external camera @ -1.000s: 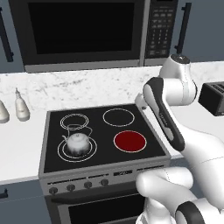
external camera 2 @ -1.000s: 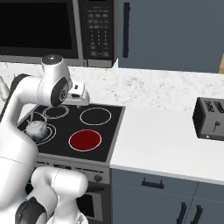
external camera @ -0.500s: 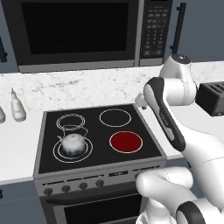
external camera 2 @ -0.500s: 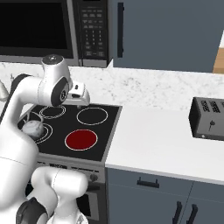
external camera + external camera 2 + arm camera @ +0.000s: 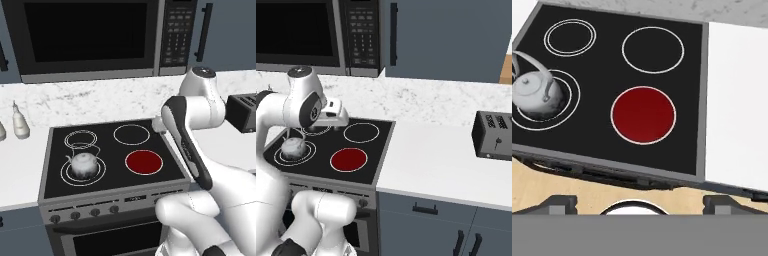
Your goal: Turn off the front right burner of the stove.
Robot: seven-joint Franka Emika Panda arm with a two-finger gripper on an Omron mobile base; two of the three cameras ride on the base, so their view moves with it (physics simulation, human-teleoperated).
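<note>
The front right burner (image 5: pixel 144 162) (image 5: pixel 348 159) (image 5: pixel 643 115) glows solid red inside its thin white ring on the stove (image 5: pixel 111 150) (image 5: pixel 381 150) (image 5: pixel 602 145). Small dark knobs (image 5: pixel 75 215) line the grey steel front panel, and one knob (image 5: pixel 362 202) shows at the right end. My gripper (image 5: pixel 640 204) hangs above the cooktop looking down on it, open, its fingertips (image 5: pixel 559 202) far apart with nothing between them. In the base views the hand (image 5: pixel 331 116) (image 5: pixel 159 124) hovers over the back of the cooktop, well above the burner and away from the knobs.
A silver kettle (image 5: pixel 83 164) (image 5: pixel 532 92) sits on the front left ring. A microwave (image 5: pixel 85 35) hangs above the stove. A black toaster (image 5: pixel 495 135) stands on the white counter (image 5: pixel 446 165) to the right. A bottle (image 5: pixel 20 122) stands left of the stove.
The whole scene has slid slightly left in both base views, so the camera has moved with the base. The arm has changed its pose and the burner stays red.
</note>
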